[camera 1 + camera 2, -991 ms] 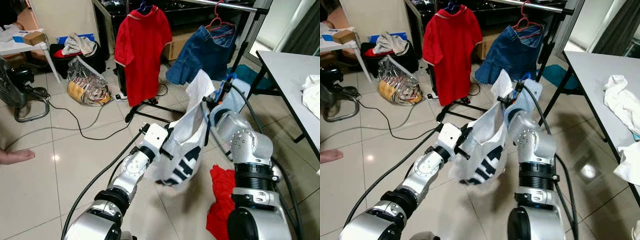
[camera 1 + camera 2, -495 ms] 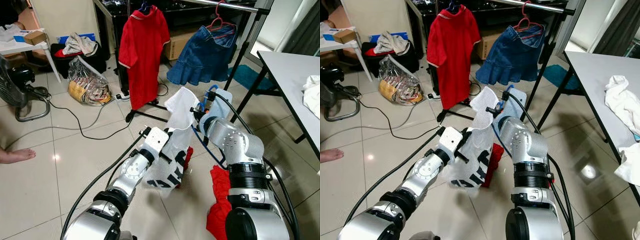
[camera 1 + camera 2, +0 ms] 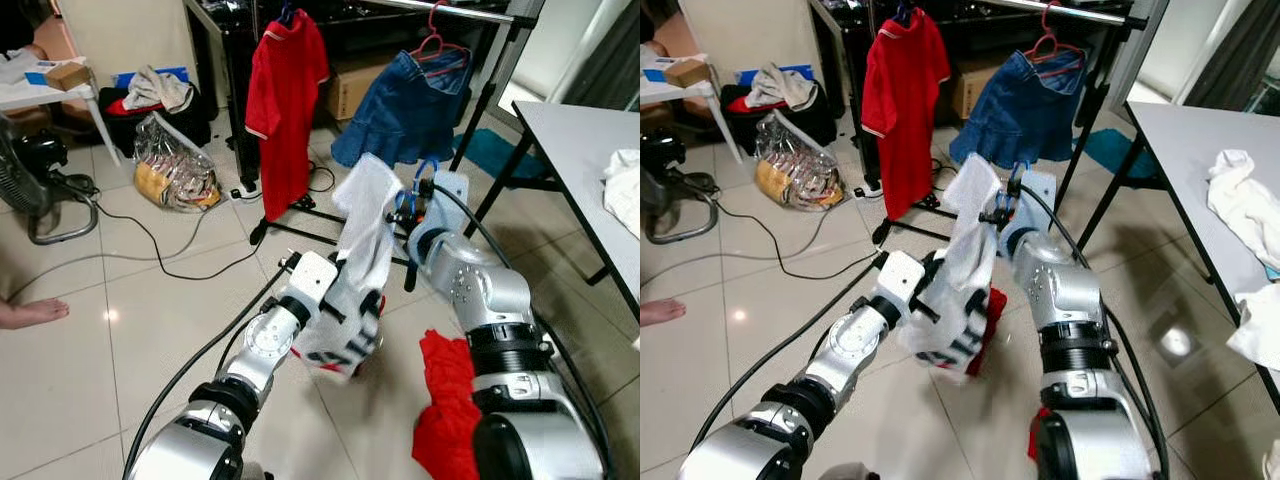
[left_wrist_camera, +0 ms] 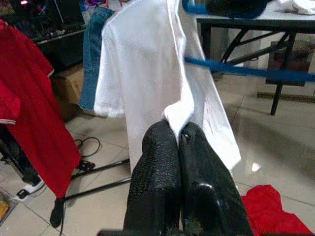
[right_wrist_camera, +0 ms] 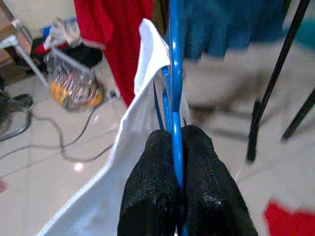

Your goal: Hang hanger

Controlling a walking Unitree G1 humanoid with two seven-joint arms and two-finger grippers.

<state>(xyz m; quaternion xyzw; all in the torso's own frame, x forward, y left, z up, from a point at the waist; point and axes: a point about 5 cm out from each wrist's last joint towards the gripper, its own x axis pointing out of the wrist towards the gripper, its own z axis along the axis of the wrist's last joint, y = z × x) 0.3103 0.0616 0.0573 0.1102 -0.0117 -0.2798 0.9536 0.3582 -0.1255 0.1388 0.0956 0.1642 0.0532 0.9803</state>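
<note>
Before the rack (image 3: 500,60), we are holding a white shirt (image 3: 365,230) on a blue hanger (image 5: 174,73) above the floor. Our right pincer (image 5: 174,142) is pinching the hanger wire; our left pincer (image 4: 178,132) is pinching the shirt's cloth. Red shirt (image 3: 285,90) and denim skirt (image 3: 410,105) are hanging behind.

silver jointed arms (image 3: 478,290) | black textured pincer fingers (image 4: 160,167) | black cables (image 3: 190,362)

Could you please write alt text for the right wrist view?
The right pincer is shut on a blue hanger with a white shirt draped on it. Behind hang a red shirt and a blue denim garment.
</note>
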